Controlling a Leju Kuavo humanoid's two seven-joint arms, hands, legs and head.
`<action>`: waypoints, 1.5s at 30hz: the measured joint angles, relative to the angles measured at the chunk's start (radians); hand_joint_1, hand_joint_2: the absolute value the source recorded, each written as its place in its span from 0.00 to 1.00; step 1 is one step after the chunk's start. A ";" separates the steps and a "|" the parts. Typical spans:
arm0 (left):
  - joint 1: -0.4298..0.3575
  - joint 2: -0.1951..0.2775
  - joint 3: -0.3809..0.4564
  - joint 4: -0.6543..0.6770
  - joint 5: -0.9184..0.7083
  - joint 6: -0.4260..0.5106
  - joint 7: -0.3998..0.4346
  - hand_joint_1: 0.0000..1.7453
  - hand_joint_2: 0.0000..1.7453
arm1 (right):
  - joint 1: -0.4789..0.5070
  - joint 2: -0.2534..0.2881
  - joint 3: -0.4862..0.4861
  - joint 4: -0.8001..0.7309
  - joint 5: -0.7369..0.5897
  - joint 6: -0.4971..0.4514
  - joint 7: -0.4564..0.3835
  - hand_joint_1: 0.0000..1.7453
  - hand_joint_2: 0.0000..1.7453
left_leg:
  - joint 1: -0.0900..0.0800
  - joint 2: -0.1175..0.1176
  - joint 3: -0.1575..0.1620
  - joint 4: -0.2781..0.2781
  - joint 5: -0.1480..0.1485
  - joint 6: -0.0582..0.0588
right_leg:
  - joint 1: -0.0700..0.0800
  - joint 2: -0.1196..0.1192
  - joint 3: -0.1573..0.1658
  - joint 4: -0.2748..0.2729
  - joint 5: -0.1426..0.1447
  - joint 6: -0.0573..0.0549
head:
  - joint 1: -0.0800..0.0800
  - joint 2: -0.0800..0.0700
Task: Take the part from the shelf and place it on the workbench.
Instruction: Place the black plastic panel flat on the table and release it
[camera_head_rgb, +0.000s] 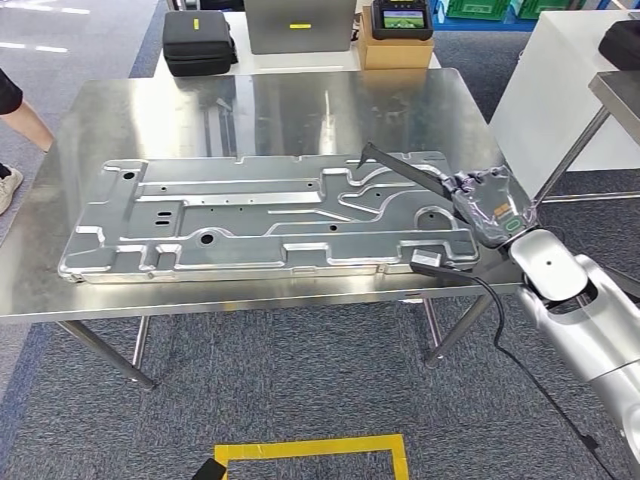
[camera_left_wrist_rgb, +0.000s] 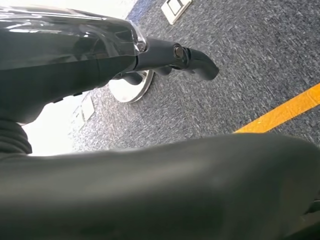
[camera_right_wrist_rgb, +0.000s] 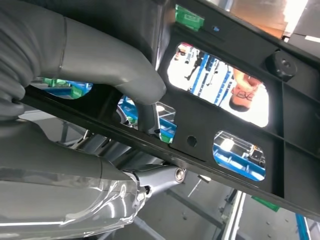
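The part (camera_head_rgb: 407, 168) is a flat black frame with cut-out windows, seen edge-on over the right end of the steel workbench (camera_head_rgb: 226, 110). My right hand (camera_head_rgb: 494, 205) grips it there, above a large stamped metal plate (camera_head_rgb: 264, 215) lying on the bench. Close up, my right hand (camera_right_wrist_rgb: 86, 65) has its thumb over one bar of the black part (camera_right_wrist_rgb: 226, 100) and darker fingers under it. I cannot tell whether the part touches the plate. My left hand (camera_left_wrist_rgb: 113, 55) hangs over the carpet with fingers stretched out and holds nothing.
Behind the bench stand a black case (camera_head_rgb: 198, 42), a grey laptop (camera_head_rgb: 300, 25) and a cardboard box with a screen device (camera_head_rgb: 396, 45). A person's leg (camera_head_rgb: 23, 120) is at the far left. Another table (camera_head_rgb: 615, 95) is on the right. Yellow tape (camera_head_rgb: 309, 455) marks the floor.
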 joint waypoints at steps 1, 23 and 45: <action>0.000 0.000 0.000 0.000 0.001 0.000 -0.001 0.00 1.00 | 0.001 0.000 0.002 0.000 0.004 -0.006 0.001 1.00 1.00 | 0.000 0.000 0.000 0.000 0.000 0.000 | 0.000 0.000 0.000 0.000 0.000 0.000 | 0.000 0.000; -0.011 0.000 -0.011 0.000 -0.023 -0.020 0.010 0.00 1.00 | -0.130 0.193 0.188 0.041 0.041 0.087 -0.062 1.00 1.00 | 0.002 0.001 0.002 0.000 0.000 0.000 | 0.001 0.001 0.001 0.002 0.000 0.000 | 0.000 0.000; -0.017 -0.001 -0.023 0.000 -0.029 -0.024 0.018 0.00 1.00 | -0.185 0.361 0.488 0.103 -0.014 0.107 -0.044 1.00 1.00 | 0.003 0.001 0.039 -0.039 -0.002 0.026 | -0.002 0.001 -0.008 0.049 0.005 0.012 | 0.000 0.000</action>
